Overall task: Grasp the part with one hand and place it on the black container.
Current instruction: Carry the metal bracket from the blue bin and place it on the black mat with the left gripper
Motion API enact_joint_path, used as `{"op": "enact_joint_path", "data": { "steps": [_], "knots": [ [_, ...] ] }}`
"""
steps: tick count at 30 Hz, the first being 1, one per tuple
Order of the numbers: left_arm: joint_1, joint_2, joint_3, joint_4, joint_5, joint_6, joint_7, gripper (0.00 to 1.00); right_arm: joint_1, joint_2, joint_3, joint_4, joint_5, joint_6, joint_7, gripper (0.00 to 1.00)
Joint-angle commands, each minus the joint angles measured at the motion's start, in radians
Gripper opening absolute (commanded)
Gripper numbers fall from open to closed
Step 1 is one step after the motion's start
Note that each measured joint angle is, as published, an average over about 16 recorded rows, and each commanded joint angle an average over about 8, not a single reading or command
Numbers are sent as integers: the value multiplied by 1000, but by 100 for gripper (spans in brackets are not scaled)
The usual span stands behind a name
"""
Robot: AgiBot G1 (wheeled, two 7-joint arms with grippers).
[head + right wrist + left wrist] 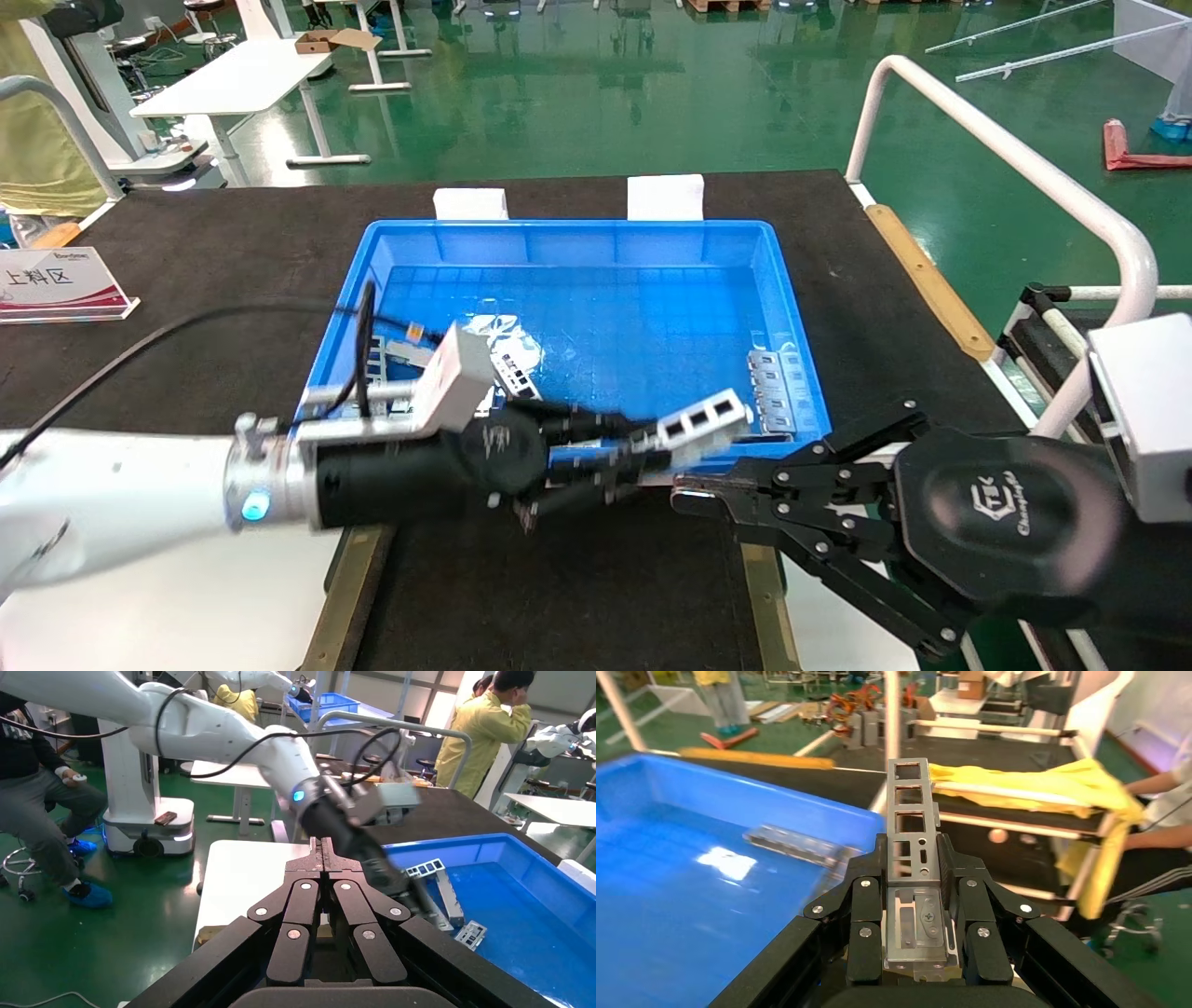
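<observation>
My left gripper (652, 449) is shut on the part (703, 419), a narrow silver strip with rectangular cut-outs. It holds the part above the front rim of the blue bin (577, 233). In the left wrist view the part (911, 815) sticks out beyond the gripper (914, 855), clamped between both fingers. The black container (559, 596), edged by brass strips (358, 596), lies just below and in front of the part. My right gripper (694, 494) is shut and empty, close to the right of the part, over the container's right edge. The right wrist view shows its closed tips (322, 850).
The bin holds more silver parts at its right wall (778, 391) and front left corner (374, 363). A white surface (186, 606) borders the container on the left. A sign (60, 284) stands far left. A white rail (1006, 158) runs along the right.
</observation>
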Motion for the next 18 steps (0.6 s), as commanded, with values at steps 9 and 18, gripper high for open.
{"op": "enact_joint_path", "data": {
  "steps": [9, 18],
  "knots": [
    [214, -164, 37, -333, 7, -223, -172, 0, 0, 0, 0, 0, 0, 0, 0, 0],
    [370, -195, 81, -434, 37, -465, -252, 0, 0, 0, -1, 0, 0, 0, 0, 0]
  ]
}}
